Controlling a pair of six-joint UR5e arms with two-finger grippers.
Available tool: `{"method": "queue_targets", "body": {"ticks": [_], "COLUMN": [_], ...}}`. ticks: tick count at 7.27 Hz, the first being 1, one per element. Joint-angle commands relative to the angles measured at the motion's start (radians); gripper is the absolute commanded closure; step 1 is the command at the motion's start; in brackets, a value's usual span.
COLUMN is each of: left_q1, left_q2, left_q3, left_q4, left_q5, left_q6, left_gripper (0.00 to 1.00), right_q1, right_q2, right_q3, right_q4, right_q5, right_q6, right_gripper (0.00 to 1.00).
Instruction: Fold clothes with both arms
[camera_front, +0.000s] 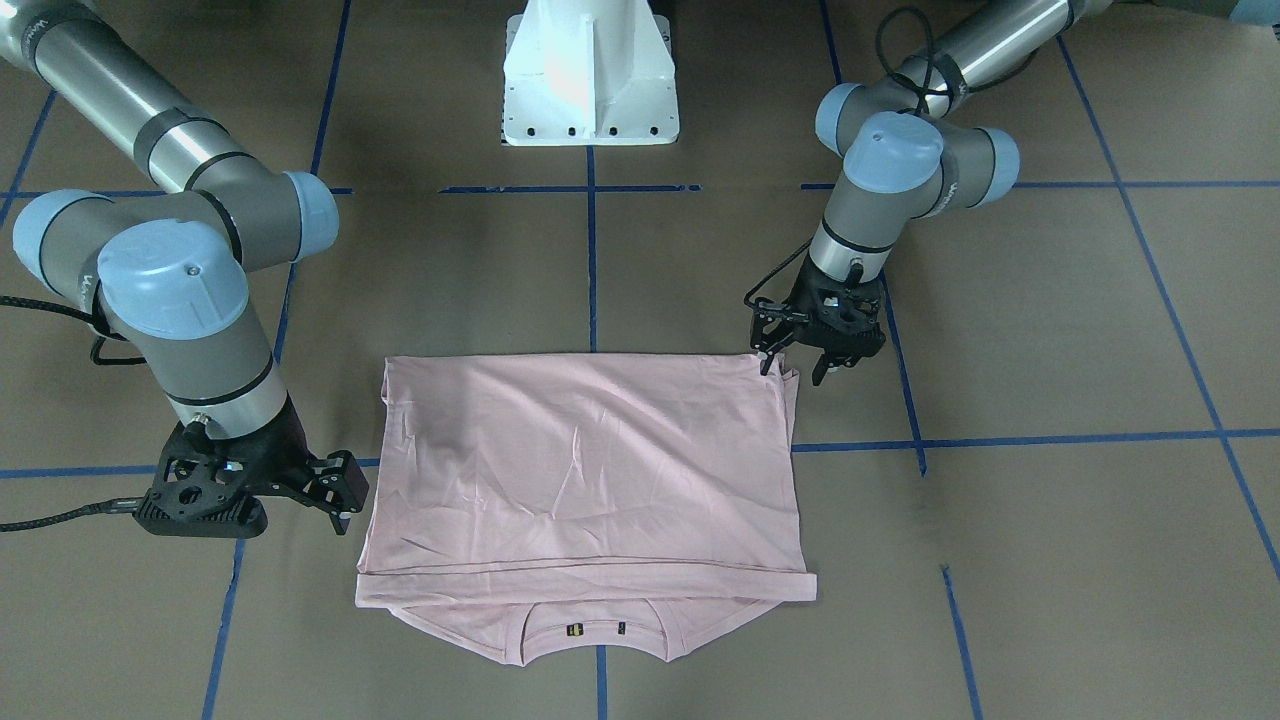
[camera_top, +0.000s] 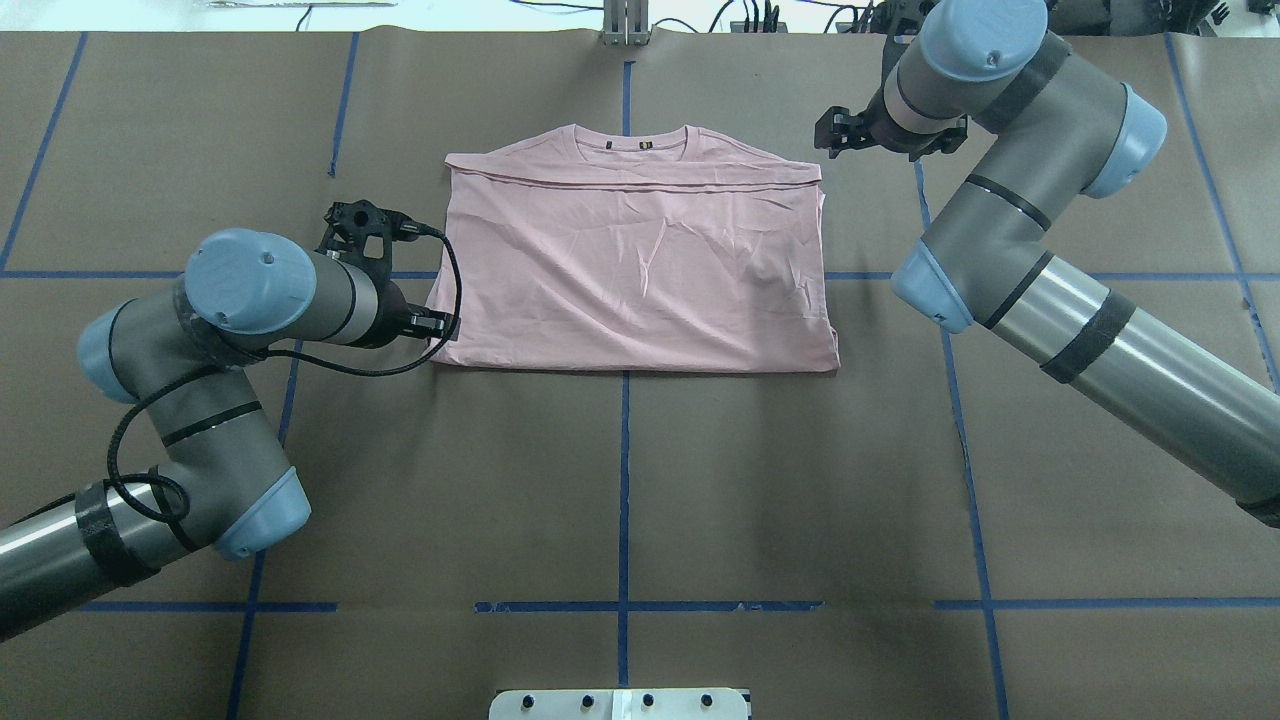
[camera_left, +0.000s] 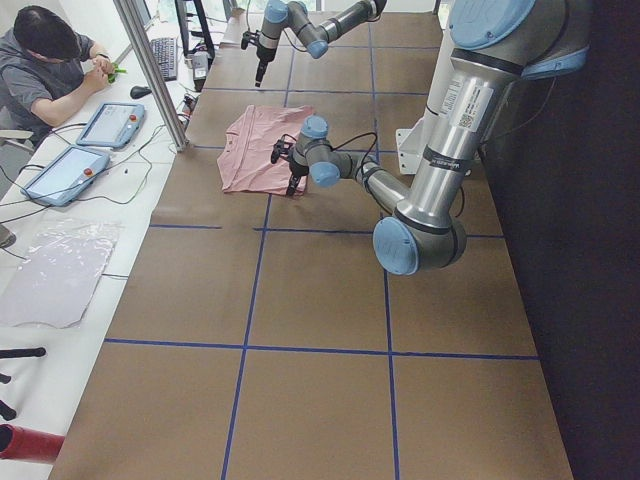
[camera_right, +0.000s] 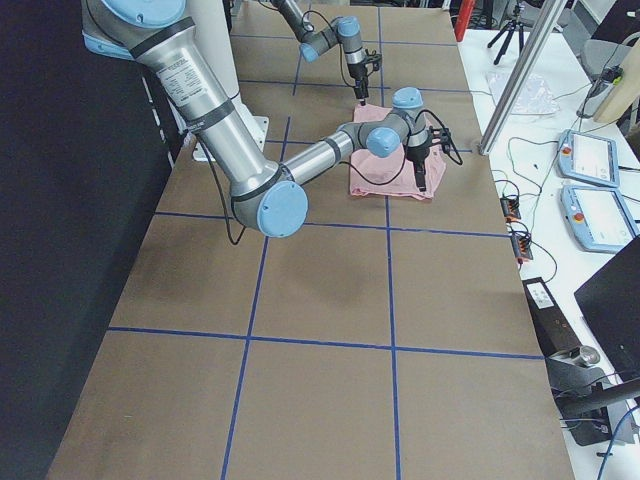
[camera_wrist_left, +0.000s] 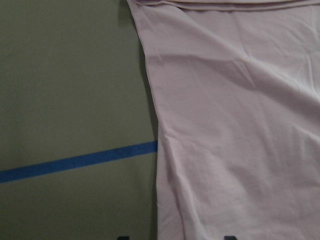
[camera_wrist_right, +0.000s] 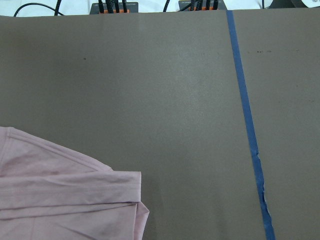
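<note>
Beside the shirt's left edge, at the corner nearest the robot, the left hand (camera_front: 795, 372) sits low with its fingers spread and nothing between them. Its wrist view shows the two tips straddling that edge, one over cloth and one over bare worktop (camera_front: 1050, 330). The shirt (camera_front: 580, 470) lies flat between the two hands, doubled over so that its hem stops just short of the collar (camera_front: 590, 640), plain side up and lightly creased. Just off the shirt's right edge, toward the collar end, the right hand (camera_front: 345, 497) is clear of the cloth; its fingers look spread and empty, though its own camera shows none of them. The lengthwise fold looks finished, so the step in hand is probably taking hold of the corner to drag the shirt round on the table. At the left corner the layers fan out a little, so the lower finger should slide under the whole stack before the pinch, or the bottom layer will be left behind. The right hand can stay open and off the cloth while the left alone grips. The left hand alone should then pull its corner, turning the shirt on the table.
</note>
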Motion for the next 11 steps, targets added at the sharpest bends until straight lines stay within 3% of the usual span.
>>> {"method": "queue_targets", "body": {"ticks": [1, 3, 5, 8, 9, 11], "left_q1": [0.037, 0.04, 0.029, -0.092, -0.153, -0.265], "left_q2": [-0.003, -0.001, 0.006, 0.055, 0.049, -0.071], "left_q3": [0.001, 0.001, -0.016, -0.028, 0.025, 0.26], "left_q4": [0.001, 0.001, 0.003, 0.001, 0.0, -0.074], "left_q5": [0.001, 0.001, 0.004, 0.001, 0.001, 0.001], "left_q6": [-0.027, -0.027, -0.01, 0.224, 0.293, 0.393], "left_gripper": [0.56, 1.0, 1.0, 1.0, 1.0, 1.0], "right_q1": [0.0, 0.0, 0.0, -0.008, -0.017, -0.034], "right_q2": [-0.002, -0.004, -0.008, -0.008, -0.007, -0.005], "right_q3": [0.0, 0.002, 0.009, 0.015, 0.028, 0.034], "right_q4": [0.0, 0.0, 0.003, 0.006, 0.006, 0.008], "right_q5": [-0.002, -0.003, -0.003, -0.003, -0.003, -0.006], "right_q6": [0.0, 0.0, 0.009, 0.014, 0.015, 0.034], "right_gripper": [0.0, 0.0, 0.0, 0.0, 0.0, 0.0]}}
